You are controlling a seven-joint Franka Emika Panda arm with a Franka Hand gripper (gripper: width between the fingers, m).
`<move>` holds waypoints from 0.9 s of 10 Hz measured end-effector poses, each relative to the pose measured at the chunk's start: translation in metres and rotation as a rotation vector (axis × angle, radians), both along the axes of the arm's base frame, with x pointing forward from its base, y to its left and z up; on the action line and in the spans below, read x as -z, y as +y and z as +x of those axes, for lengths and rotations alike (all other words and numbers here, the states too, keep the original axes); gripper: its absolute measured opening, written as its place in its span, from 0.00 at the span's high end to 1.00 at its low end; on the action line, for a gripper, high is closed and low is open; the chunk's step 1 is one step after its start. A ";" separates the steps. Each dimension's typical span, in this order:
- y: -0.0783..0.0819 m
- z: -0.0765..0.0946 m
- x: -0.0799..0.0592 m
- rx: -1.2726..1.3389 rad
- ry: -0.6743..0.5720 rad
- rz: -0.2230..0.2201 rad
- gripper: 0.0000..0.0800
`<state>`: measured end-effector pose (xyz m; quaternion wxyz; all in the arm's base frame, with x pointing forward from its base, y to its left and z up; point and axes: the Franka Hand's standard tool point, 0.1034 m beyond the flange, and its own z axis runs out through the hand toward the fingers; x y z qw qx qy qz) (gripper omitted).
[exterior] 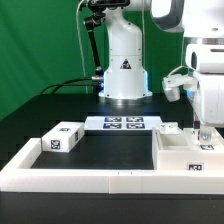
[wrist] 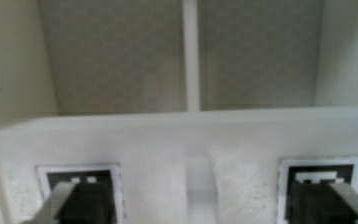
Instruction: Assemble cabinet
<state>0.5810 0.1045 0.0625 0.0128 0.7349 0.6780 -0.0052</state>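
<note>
Two fingers (wrist: pixel 78 198) are seen apart in the wrist view, and the jaws are found about half open. Nothing is gripped between them. A white face of the cabinet shell (exterior: pixel 185 152) is seen beneath and between them, though contact cannot be judged. Two arms are counted, one hung over that shell at the exterior view's right, above the black surface (exterior: pixel 110 150). One small white block (exterior: pixel 62 140) bearing black-and-white tags is set well apart at the exterior view's left, just inside the low white border wall (exterior: pixel 100 178). Four tags are counted on the marker board (exterior: pixel 125 123), which is laid before the other arm's base (exterior: pixel 125 60). One black triangular sign (exterior: pixel 126 66) is shown on that base, too small to be read.
</note>
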 end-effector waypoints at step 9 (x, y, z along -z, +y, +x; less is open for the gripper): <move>0.004 -0.046 -0.026 0.007 -0.032 -0.010 0.00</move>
